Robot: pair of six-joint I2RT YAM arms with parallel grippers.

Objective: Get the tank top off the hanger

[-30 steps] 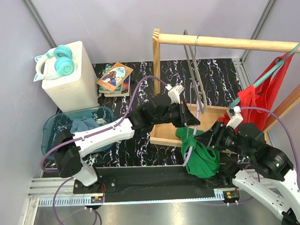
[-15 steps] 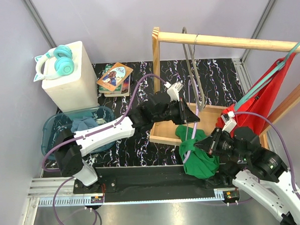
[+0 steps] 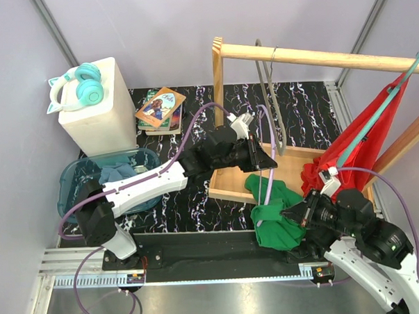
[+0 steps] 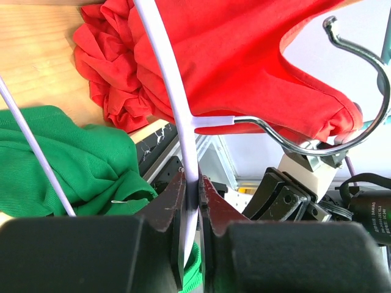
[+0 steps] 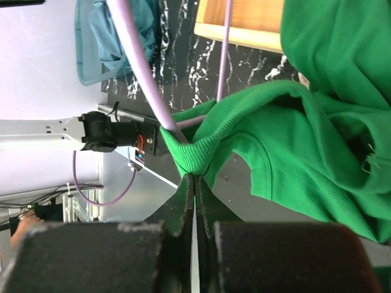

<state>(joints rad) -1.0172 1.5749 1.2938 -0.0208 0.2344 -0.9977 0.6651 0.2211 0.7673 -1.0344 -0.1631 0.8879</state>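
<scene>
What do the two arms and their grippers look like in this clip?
Both the left arm and right arm have white link shells with bulky black joints. A thin purple cable loops along each. The left gripper and right gripper are black, with slim tapered fingers. A small white camera block sits on each wrist.
</scene>
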